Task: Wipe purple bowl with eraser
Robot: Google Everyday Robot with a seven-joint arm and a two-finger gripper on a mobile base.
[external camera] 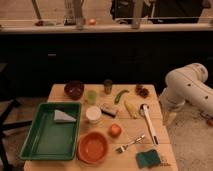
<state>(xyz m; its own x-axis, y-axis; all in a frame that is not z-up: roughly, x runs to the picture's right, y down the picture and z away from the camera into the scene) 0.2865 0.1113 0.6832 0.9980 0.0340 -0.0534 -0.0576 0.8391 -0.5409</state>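
Small dark purple bowl at far-left corner of table; eraser mid-table; gripper beyond right edge, grasp state cannot be told.

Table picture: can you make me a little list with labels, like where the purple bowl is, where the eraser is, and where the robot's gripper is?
purple bowl: far left corner of the table, upright, nothing touching it
eraser: middle of the table, right next to the white cup
gripper: at the end of the white arm, past the table's right edge, far from the eraser
green tray: left side of the table
orange bowl: near edge, right of the tray
wiping: not yet begun
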